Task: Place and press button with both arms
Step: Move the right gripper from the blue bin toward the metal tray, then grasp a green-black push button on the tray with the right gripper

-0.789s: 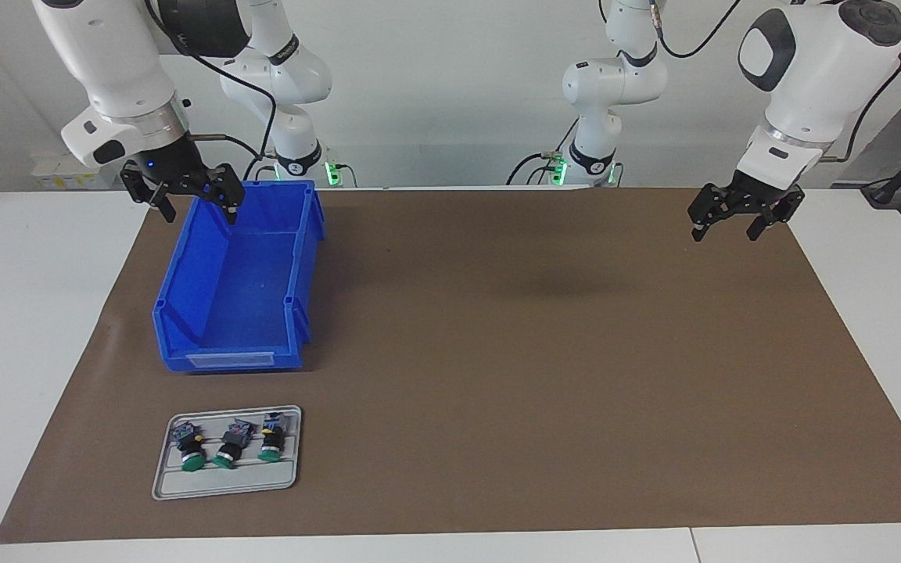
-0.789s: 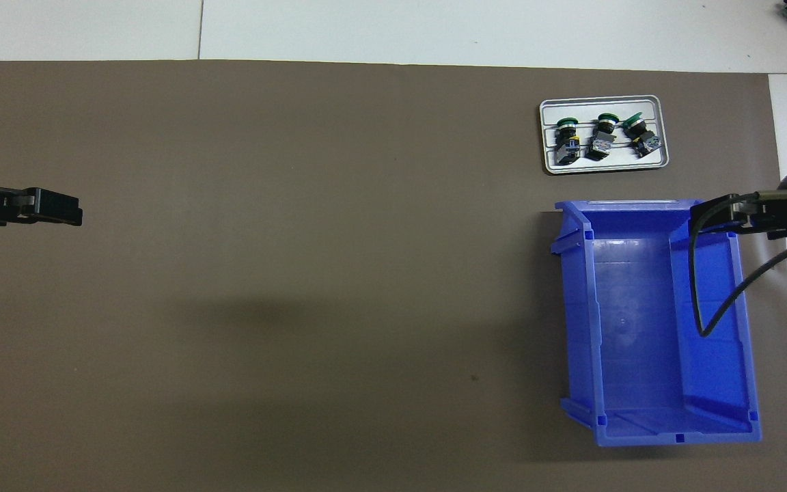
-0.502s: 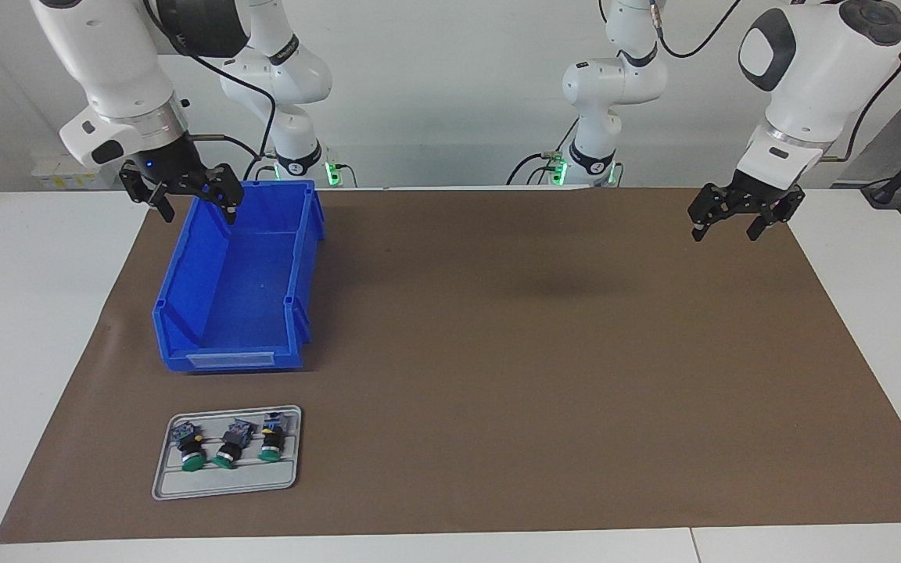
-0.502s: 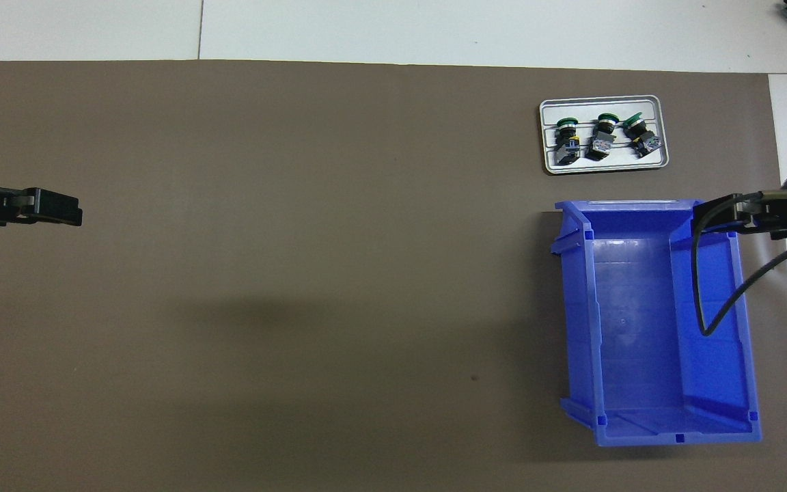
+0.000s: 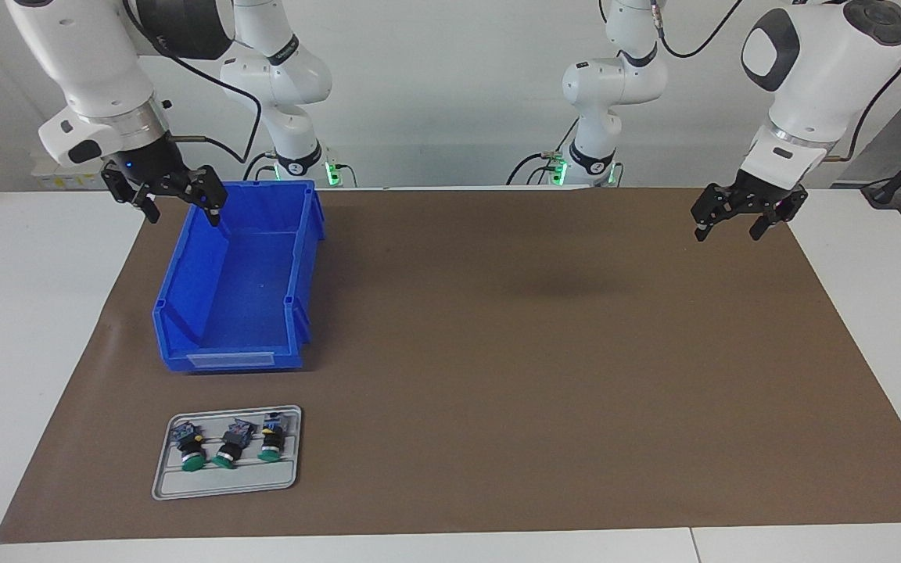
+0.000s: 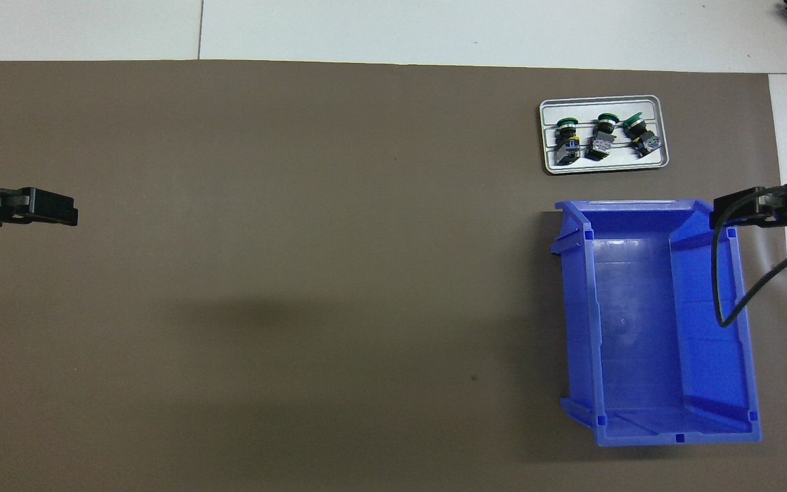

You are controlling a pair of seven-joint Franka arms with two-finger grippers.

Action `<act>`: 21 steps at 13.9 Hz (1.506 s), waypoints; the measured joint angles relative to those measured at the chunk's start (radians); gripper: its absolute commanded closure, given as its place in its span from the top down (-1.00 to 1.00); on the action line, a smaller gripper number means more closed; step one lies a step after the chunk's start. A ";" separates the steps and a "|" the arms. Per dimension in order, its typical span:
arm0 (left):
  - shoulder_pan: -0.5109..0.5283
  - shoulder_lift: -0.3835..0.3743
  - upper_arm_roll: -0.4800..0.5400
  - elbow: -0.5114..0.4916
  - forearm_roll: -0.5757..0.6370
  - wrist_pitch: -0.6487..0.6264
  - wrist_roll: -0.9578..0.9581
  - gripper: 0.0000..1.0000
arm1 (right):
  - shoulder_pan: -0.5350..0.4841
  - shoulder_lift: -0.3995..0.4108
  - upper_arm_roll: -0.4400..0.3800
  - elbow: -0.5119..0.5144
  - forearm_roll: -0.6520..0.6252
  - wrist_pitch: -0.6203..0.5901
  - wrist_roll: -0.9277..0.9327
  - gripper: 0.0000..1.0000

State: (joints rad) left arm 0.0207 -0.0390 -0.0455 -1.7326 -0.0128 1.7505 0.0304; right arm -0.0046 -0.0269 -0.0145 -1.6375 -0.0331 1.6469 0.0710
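I'm at the start: both hands are empty and spread, right hand (image 5: 175,203) upper left over the blue bin (image 5: 235,285), left hand (image 5: 734,219) upper right waiting; the buttons (image 5: 225,447) lie untouched in the tray (image 5: 224,485) at lower left, so next I must reach one there.

Plain white wall (image 5: 450,94) w/ white table (image 5: 28,328) under brown mat (image 5: 536,352), evenly lit.

Left claw (image 5: 727,221) raised, open, right claw (image 5: 181,203) raised, open

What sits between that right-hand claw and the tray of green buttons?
The blue bin sits between the right gripper and the tray, clearest in the facing view.
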 measured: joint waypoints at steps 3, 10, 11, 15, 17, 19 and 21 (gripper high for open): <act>0.000 0.000 0.004 0.000 0.000 0.000 0.000 1.00 | -0.006 0.026 -0.001 -0.002 0.000 0.073 0.000 0.89; 0.000 0.000 0.006 0.000 0.000 0.000 0.000 1.00 | -0.023 0.258 -0.004 0.078 0.001 0.279 0.060 0.88; 0.000 0.000 0.006 0.000 0.000 0.000 0.000 1.00 | -0.024 0.307 -0.004 0.116 0.004 0.292 0.078 0.88; 0.000 0.000 0.006 0.000 0.000 0.000 0.000 1.00 | -0.025 0.498 -0.004 0.250 0.038 0.424 0.136 0.88; 0.000 0.000 0.007 0.000 0.000 0.000 0.000 1.00 | -0.025 0.577 -0.004 0.324 0.043 0.442 0.146 0.88; 0.000 0.000 0.007 0.000 0.000 0.000 0.000 1.00 | -0.024 0.637 -0.003 0.368 0.046 0.446 0.164 0.88; 0.000 0.000 0.007 0.000 0.000 0.000 0.000 1.00 | -0.022 0.684 -0.002 0.382 0.046 0.464 0.183 0.88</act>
State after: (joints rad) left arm 0.0209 -0.0390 -0.0380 -1.7327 -0.0128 1.7505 0.0300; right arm -0.0267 0.6574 -0.0168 -1.2555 0.0130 2.1114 0.2542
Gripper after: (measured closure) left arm 0.000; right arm 0.057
